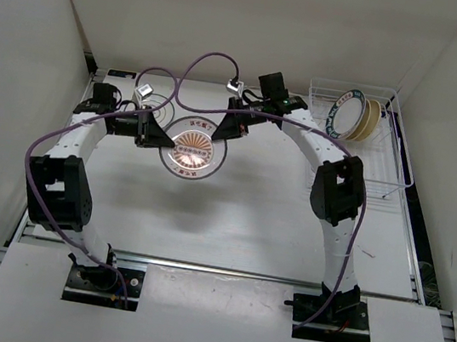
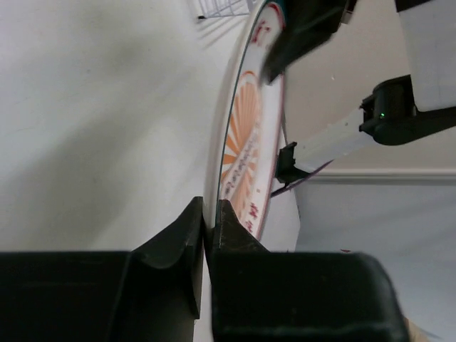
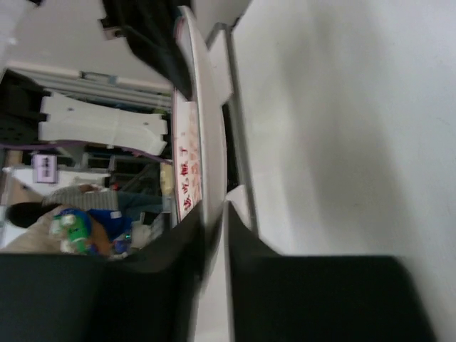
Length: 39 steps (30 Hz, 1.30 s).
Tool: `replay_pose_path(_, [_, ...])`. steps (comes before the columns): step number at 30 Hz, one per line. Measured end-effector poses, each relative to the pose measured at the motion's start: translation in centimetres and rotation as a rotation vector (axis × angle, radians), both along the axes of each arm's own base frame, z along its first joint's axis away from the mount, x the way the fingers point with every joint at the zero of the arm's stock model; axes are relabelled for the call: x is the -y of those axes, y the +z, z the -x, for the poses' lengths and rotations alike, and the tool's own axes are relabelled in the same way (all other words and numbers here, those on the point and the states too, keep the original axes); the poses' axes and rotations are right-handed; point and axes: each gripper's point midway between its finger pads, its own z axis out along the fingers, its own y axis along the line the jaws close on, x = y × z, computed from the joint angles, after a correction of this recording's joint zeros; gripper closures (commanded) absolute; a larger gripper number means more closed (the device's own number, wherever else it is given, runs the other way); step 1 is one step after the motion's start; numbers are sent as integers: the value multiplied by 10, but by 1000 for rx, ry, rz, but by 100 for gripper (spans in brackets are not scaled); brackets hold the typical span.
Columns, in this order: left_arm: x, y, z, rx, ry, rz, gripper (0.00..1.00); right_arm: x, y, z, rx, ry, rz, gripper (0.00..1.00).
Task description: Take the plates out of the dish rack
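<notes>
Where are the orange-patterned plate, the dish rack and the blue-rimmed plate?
orange-patterned plate (image 1: 194, 150): top external view, its patterned centre.
dish rack (image 1: 380, 175): top external view, bare wire floor.
blue-rimmed plate (image 1: 346, 112): top external view, its white face.

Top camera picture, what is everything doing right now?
orange-patterned plate: in the air, gripped on two sides
left gripper: jaws shut on the plate's rim
right gripper: jaws shut on the opposite rim
blue-rimmed plate: upright in the rack
tan plates: upright beside it
dish rack: holding those plates
</notes>
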Motion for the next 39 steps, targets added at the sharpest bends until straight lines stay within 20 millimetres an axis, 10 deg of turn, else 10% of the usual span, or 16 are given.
replay_pose_path(1, [-1,-4,-2,-1,6,-14,90,-1,0,-1,-4,-9,7,52])
replay_pose_path(5, [-4,-11,-9,-32,45,-47,90,1,0,-3,2,-12,8,29])
replay_pose_path(11, [-11,-27,-27,-173,202,-92,90,50,-7,-38,60,-184,120,28])
replay_pose_path(16, [-19,-32,-47,-291,344,-117,90,137,26,-62,172,-392,182,28])
replay_pose_path(20, [-26,-28,-88,-312,409,-104,90,190,60,-43,283,-501,214,28])
replay_pose_path(31, [-106,-42,-207,-237,565,-58,90,249,54,22,306,-579,313,28])
replay_pose_path(39, [-178,-68,-230,-238,685,-47,90,273,31,23,264,-620,379,28])
